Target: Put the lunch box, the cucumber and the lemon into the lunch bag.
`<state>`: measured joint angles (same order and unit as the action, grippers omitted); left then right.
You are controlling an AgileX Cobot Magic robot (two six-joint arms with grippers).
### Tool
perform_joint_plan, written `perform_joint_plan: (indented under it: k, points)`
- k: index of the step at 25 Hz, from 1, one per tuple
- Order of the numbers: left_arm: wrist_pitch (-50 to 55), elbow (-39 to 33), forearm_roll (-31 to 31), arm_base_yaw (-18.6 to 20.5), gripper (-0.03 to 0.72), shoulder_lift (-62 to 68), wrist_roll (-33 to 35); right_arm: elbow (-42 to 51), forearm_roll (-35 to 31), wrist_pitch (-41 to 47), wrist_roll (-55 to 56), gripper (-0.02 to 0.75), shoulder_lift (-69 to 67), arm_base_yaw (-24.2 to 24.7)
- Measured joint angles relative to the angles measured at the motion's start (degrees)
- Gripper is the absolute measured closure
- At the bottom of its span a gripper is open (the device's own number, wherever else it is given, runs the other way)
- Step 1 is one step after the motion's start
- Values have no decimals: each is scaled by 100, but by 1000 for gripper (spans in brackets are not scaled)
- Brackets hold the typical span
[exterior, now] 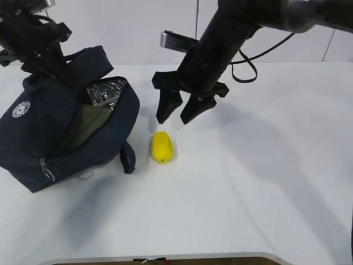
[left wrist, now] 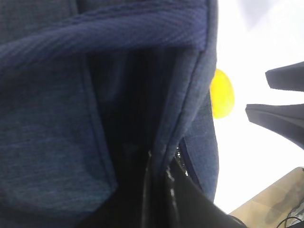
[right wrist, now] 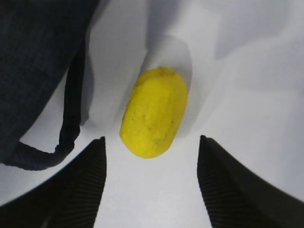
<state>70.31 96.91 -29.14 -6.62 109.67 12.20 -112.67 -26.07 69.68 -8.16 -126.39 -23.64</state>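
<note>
The navy lunch bag [exterior: 38,127] lies at the left with its mouth open, showing silver lining. A dull green surface [exterior: 85,127] shows inside it; I cannot tell whether it is the lunch box lid. The cucumber is out of view. My left gripper [exterior: 59,74] is shut on the lunch bag's upper edge [left wrist: 190,95] and holds it up; its tips [left wrist: 159,164] pinch the fabric. The yellow lemon [exterior: 161,147] lies on the table just right of the bag. My right gripper [exterior: 179,117] is open and empty, just above and behind the lemon [right wrist: 154,112], not touching it.
A bag handle loop [exterior: 127,157] lies beside the lemon and shows in the right wrist view [right wrist: 66,137]. The white table [exterior: 248,182] stretches to the right and front. The right gripper's fingers [left wrist: 280,121] show past the bag's edge in the left wrist view.
</note>
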Motion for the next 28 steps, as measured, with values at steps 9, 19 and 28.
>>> perform_joint_plan:
  k: [9,19,28]
  points:
    - [0,0,67,0,703,0,21,0,1615,-401,1126,256,-6,-717]
    - [0,0,157,0,704,0,33,0,1717,-1031,1531,255,-6,-723]
    - [0,0,191,0,704,0,33,0,1717,-1001,1560,255,-262,-723]
